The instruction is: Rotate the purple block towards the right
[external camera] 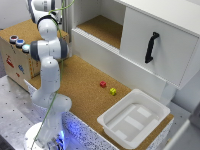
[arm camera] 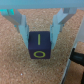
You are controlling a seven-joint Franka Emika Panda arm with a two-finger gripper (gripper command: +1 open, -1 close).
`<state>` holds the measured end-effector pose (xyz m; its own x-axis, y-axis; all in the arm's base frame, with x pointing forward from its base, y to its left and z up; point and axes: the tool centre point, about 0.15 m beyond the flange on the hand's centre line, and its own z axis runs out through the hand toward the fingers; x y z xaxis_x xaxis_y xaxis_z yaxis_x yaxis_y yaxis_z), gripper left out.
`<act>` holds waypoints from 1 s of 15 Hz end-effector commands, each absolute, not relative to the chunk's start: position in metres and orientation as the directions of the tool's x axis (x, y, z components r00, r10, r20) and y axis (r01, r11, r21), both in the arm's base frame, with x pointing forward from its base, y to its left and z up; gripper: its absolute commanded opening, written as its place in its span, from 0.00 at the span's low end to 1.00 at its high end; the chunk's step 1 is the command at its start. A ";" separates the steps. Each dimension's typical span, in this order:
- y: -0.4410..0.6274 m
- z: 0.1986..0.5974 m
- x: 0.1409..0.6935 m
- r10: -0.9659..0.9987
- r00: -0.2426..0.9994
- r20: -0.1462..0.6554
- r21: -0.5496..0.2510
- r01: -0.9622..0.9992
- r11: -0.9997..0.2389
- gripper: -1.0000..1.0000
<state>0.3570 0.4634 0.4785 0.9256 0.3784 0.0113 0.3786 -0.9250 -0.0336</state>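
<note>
Purple, with yellow marks on its faces, the block [arm camera: 39, 46] is held up above the cork tabletop [arm camera: 15, 65] between the two fingers [arm camera: 22, 30] of the claw [arm camera: 41, 35]. The fingers are standing spread on either side of it, touching its sides. In the exterior view the arm [external camera: 47, 50] is hiding the block, while a red cube [external camera: 103, 84] and a yellow cube [external camera: 113, 91] are lying near a white tray [external camera: 116, 127].
</note>
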 end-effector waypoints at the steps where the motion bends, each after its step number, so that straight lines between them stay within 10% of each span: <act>1: 0.470 0.467 0.377 0.158 0.985 0.066 0.082 0.153 -0.985 0.00; 13: 0.423 0.429 0.400 0.007 0.992 0.126 -0.090 0.018 -0.996 0.00; 14: 0.420 0.429 0.398 0.003 0.992 0.128 -0.117 0.018 -0.993 1.00; 15: 0.420 0.435 0.398 0.017 0.990 0.143 -0.126 0.035 -0.991 1.00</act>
<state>0.4041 0.4445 0.4439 0.9946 0.0306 0.0993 0.0287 -0.9994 0.0205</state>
